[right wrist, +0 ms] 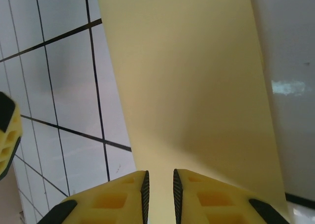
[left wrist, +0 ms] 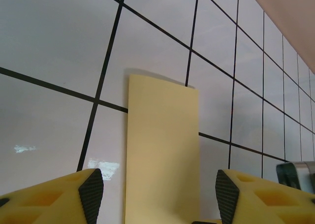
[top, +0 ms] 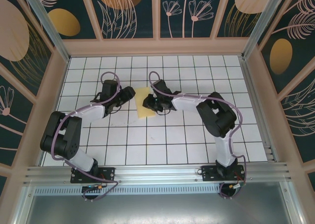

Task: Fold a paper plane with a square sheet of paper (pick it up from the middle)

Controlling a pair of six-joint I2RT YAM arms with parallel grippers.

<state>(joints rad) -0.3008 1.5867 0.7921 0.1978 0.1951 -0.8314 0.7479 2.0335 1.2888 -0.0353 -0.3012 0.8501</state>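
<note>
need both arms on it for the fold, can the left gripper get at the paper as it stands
Probably yes: the left gripper stands open above and just short of the sheet of paper, nothing in the way. The right gripper, nearly closed, is over the middle of the sheet.

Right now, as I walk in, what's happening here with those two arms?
Two robot arms meet at a pale yellow sheet of paper on the white grid table. The right gripper is over the middle of the sheet, jaws almost together. The left gripper is open, just short of the sheet and not gripping. No plane shape yet.
</note>
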